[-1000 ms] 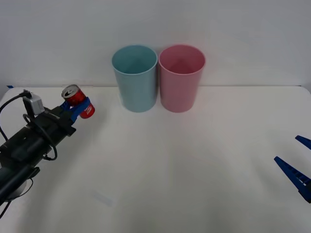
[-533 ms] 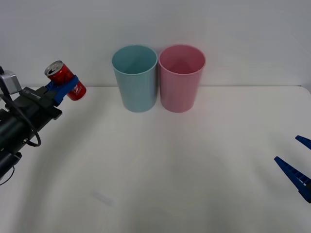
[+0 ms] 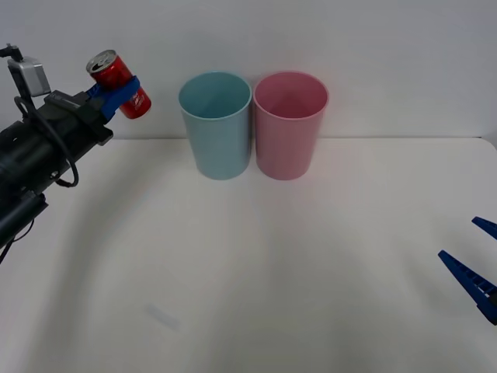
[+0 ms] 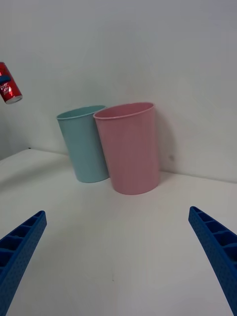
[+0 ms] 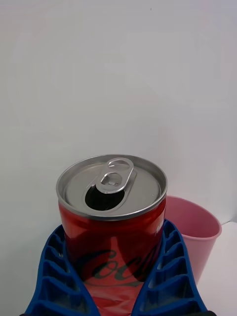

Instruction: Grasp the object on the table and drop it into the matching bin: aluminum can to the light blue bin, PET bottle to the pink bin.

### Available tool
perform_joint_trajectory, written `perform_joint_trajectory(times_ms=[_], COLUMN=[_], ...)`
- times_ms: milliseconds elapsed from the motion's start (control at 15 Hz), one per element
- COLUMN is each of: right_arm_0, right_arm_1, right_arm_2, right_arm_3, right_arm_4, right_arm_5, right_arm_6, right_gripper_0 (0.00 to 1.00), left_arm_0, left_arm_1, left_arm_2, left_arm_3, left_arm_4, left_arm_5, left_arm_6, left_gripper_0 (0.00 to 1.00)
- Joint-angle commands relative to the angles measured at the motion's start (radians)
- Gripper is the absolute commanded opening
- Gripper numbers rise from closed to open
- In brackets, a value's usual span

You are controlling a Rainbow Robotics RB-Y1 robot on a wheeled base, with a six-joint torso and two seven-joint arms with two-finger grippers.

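The red aluminum can with its opened silver top hangs tilted in the air at the far left, at about the height of the bins' rims, with my left gripper shut on it. The left wrist view shows the can clamped between the blue ribbed fingers. To the can's right stands the light blue bin, touching the pink bin beside it. My right gripper hangs open well above the table's right edge. From the right wrist view the can shows far off to the left of the light blue bin and pink bin.
The white table spreads wide in front of the two bins. A plain white wall stands right behind them.
My left arm has lifted the can higher, to rim height, and carried it slightly toward the bins. The right arm has stayed still.
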Motion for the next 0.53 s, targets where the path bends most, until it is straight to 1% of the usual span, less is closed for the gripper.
perform_joint_trajectory(times_ms=[67,333,400,533], right_arm_0=[0.0,0.0,0.0,0.0], right_arm_1=[0.0,0.0,0.0,0.0], right_arm_2=[0.0,0.0,0.0,0.0], right_arm_3=[0.0,0.0,0.0,0.0], right_arm_4=[0.0,0.0,0.0,0.0], right_arm_5=[0.0,0.0,0.0,0.0], right_arm_6=[0.0,0.0,0.0,0.0], right_gripper_0=[1.0,1.0,1.0,1.0], left_arm_0=[-0.13,-0.315,-0.372,-0.455], left_arm_1=[0.0,-0.001,-0.004,-0.035], left_arm_2=[-0.022,-0.088,-0.11,-0.113], left_arm_3=[0.123,0.322,0.393,0.494], left_arm_4=[-0.039,-0.057,-0.067,-0.102], left_arm_5=[-0.032,-0.033,-0.033,-0.033], left_arm_6=[0.0,-0.014,-0.02,-0.033], left_gripper_0=[0.0,0.0,0.0,0.0])
